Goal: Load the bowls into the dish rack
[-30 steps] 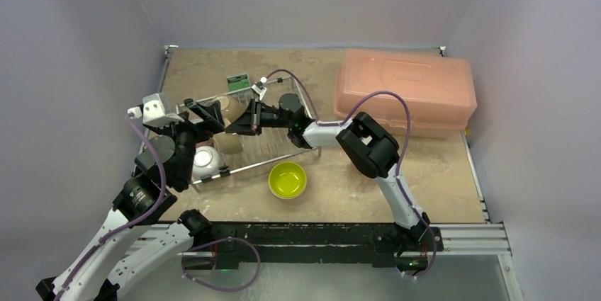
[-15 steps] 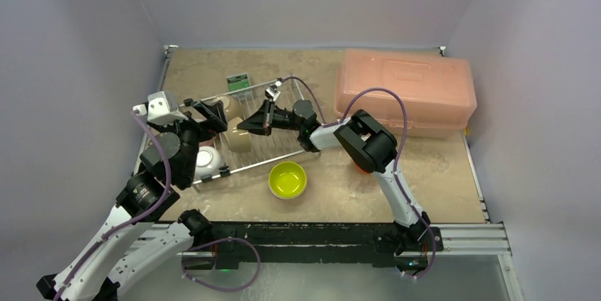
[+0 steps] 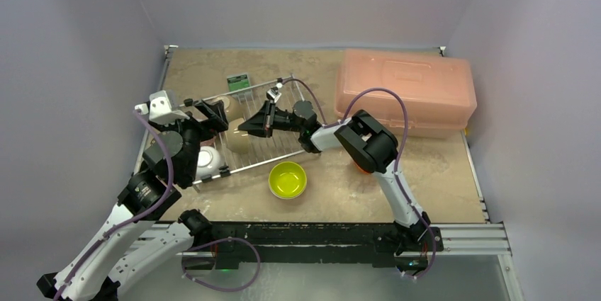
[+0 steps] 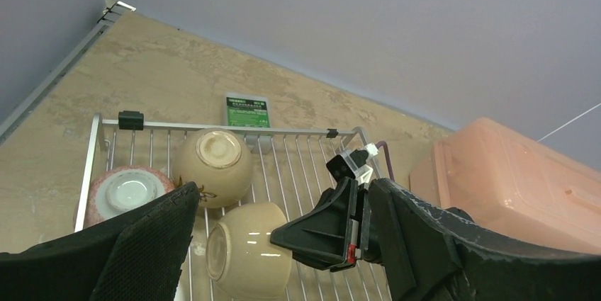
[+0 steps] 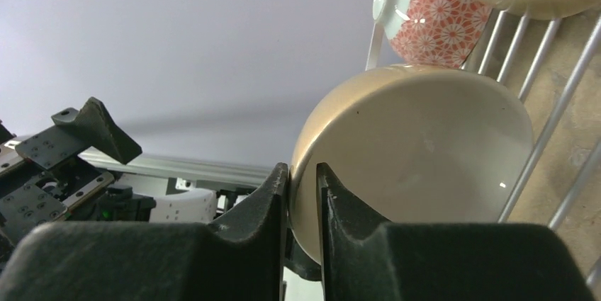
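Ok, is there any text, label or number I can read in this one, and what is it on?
Green card behind the dish rack: lines of white print, too small to read.
Pink plastic box: no readable marking.
Nothing else shows any legible text.

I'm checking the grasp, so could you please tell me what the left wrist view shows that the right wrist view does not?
Only the left wrist view shows the green card and the pink box. Only the right wrist view shows, close up, the tipped bowl with its rim loose between the right gripper's opening fingers. Both show that bowl, that gripper, the orange bowl and the rack.
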`<state>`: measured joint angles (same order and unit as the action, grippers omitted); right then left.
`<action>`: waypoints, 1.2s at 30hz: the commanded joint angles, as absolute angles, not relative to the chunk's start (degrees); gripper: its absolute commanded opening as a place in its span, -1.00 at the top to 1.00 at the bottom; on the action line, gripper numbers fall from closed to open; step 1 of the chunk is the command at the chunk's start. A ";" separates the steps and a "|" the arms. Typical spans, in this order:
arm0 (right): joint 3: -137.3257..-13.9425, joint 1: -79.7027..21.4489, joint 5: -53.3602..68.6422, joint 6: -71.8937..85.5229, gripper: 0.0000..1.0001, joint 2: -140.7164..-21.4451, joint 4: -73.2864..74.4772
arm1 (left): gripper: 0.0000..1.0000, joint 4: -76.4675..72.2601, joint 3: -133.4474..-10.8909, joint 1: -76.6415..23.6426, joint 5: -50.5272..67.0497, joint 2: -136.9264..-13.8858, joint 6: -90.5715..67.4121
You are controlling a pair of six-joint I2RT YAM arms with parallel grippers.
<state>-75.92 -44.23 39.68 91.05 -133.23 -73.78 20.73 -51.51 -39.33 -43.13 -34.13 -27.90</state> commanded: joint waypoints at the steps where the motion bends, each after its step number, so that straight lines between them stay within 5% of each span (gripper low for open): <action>1: -74.52 -43.62 37.50 85.84 0.52 -130.32 -68.73 | -0.79 20.22 -51.50 -39.23 -43.90 -34.72 -28.48; 21: -79.43 -43.25 19.04 62.45 0.13 -120.25 -26.09 | -0.79 21.02 -52.26 -39.21 -45.27 -35.07 -28.32; 36: -80.12 -44.10 6.60 51.62 0.15 -113.98 -12.28 | -0.79 24.11 -54.11 -39.25 -46.05 -35.56 -30.98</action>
